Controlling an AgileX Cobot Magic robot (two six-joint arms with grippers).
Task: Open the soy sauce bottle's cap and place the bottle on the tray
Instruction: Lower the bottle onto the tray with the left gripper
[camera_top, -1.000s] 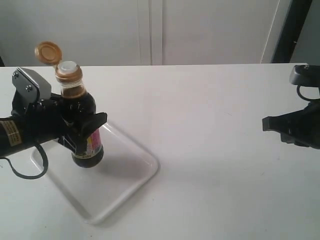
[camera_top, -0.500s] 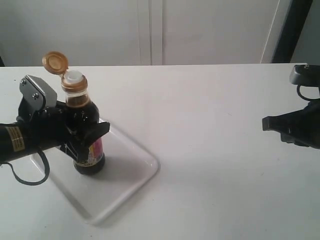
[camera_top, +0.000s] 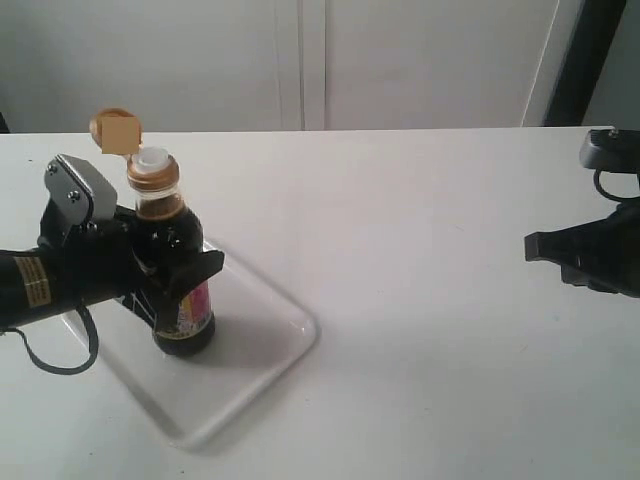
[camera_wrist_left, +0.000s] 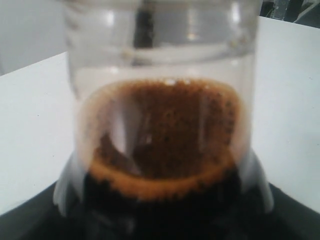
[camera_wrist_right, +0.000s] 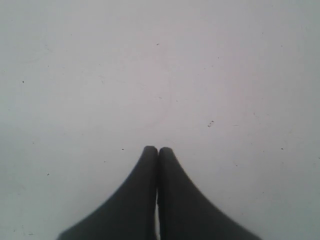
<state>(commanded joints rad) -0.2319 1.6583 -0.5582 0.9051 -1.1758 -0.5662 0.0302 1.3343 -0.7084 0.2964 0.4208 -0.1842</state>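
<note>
soy sauce bottle (camera_top: 178, 270): upright on tray (camera_top: 262, 352) | cap (camera_top: 116, 131): flipped open, spout exposed

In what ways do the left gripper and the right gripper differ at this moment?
The left gripper is shut on the soy sauce bottle, over the tray; the right gripper is shut on nothing, fingertips pressed together. The left one works at the tray, while the right one sits far off over bare table. Both are black.

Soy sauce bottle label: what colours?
Pink and yellow on the label; exterior view shows it best.
</note>
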